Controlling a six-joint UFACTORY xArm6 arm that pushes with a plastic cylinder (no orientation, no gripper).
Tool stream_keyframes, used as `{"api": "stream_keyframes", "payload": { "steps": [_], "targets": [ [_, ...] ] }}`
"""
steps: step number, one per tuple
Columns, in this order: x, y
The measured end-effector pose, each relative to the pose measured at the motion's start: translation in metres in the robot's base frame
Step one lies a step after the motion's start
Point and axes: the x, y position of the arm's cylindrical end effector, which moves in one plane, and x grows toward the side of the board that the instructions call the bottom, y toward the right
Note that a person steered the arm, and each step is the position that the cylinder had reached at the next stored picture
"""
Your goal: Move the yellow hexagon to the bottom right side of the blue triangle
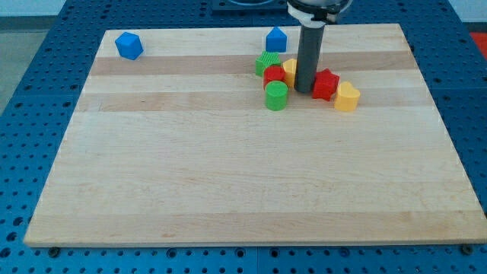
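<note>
A yellow block (290, 71), its shape partly hidden by the rod, sits in a cluster at the view's upper middle. A second yellow block (347, 97) lies at the cluster's right end; which of the two is the hexagon I cannot tell. A blue block with a pointed top (275, 39) stands just above the cluster near the board's top edge. My tip (304, 91) rests on the board between the first yellow block on its left and a red block (326, 84) on its right, touching or nearly touching both.
A green block (267, 62), a red block (274, 76) and a green cylinder (276, 96) crowd the cluster's left side. Another blue block (129, 46) sits at the top left corner. The wooden board (228, 183) lies on a blue perforated table.
</note>
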Motion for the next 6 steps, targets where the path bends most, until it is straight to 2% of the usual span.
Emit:
{"api": "stream_keyframes", "payload": {
  "steps": [4, 6],
  "targets": [
    [-0.059, 0.000],
    [-0.066, 0.012]
  ]
}}
